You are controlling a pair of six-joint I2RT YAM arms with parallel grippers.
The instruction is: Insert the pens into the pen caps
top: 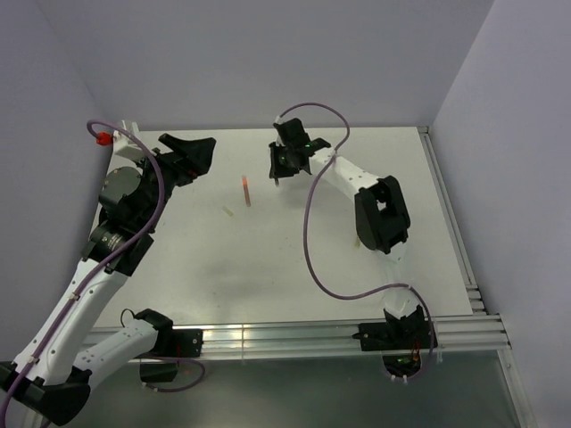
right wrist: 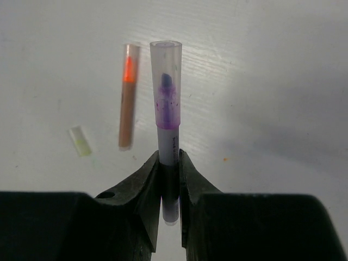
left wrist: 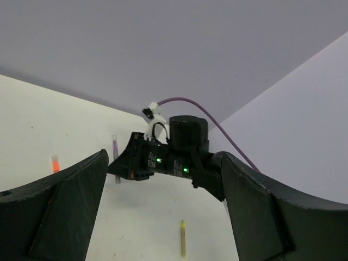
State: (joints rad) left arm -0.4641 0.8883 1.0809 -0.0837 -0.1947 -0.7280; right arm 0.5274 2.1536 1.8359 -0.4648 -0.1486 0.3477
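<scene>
My right gripper [right wrist: 169, 159] is shut on the dark purple-grey pen [right wrist: 168, 142], whose tip sits inside the pale lilac cap [right wrist: 166, 70]; it holds the pen just above the table. The orange-red pen [right wrist: 128, 103] lies to its left, its bright tip under what looks like a translucent cap. The cream-yellow cap [right wrist: 80, 141] lies loose further left. From above, the right gripper [top: 284, 168] is at the back centre and the orange-red pen [top: 246, 190] lies left of it. My left gripper [top: 192, 156] is open and empty. The yellow-green pen [left wrist: 183, 239] lies on the table well beyond its fingers [left wrist: 81, 206].
The white table [top: 285, 267] is walled in at the back and sides. The right arm's elbow [top: 382, 214] and its purple cable [top: 312, 232] hang over the right half. An aluminium rail [top: 285, 334] runs along the near edge.
</scene>
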